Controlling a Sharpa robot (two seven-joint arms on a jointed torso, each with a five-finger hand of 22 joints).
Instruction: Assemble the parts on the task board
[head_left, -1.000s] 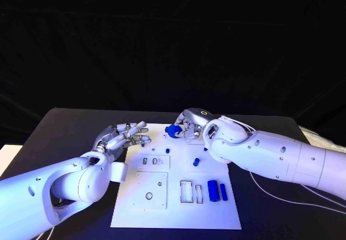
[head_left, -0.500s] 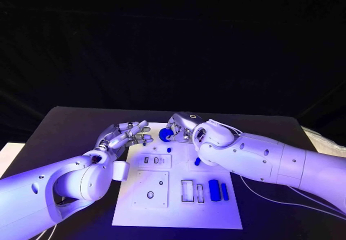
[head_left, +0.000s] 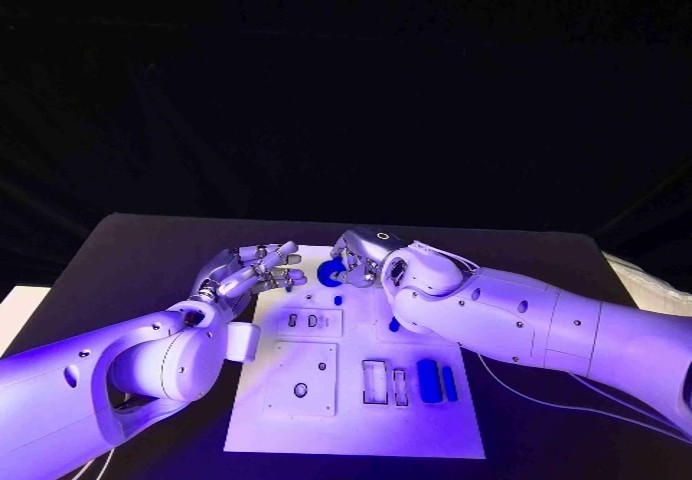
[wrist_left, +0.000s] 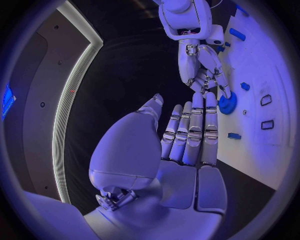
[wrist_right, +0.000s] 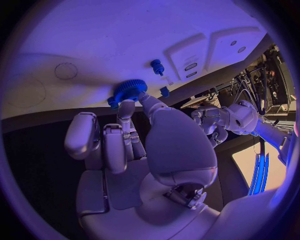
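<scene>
The right hand (head_left: 364, 262) is seen at the far end of the task board (head_left: 346, 425), its fingers pinched on a blue gear (wrist_right: 129, 90) that is held low over, or on, the white surface; which cannot be told. The left hand (head_left: 248, 274) is held just beside the board's left edge, fingers straight, slightly apart and holding nothing. A small blue peg (wrist_right: 156, 65) is stood nearby. Two blue bars (head_left: 437, 381) are left lying at the near right, and several slots (head_left: 374, 381) are unfilled. Most of the assembly is judged outstanding.

Violet light overall; black backdrop; wrist views fisheye-curved, dark at rims.
</scene>
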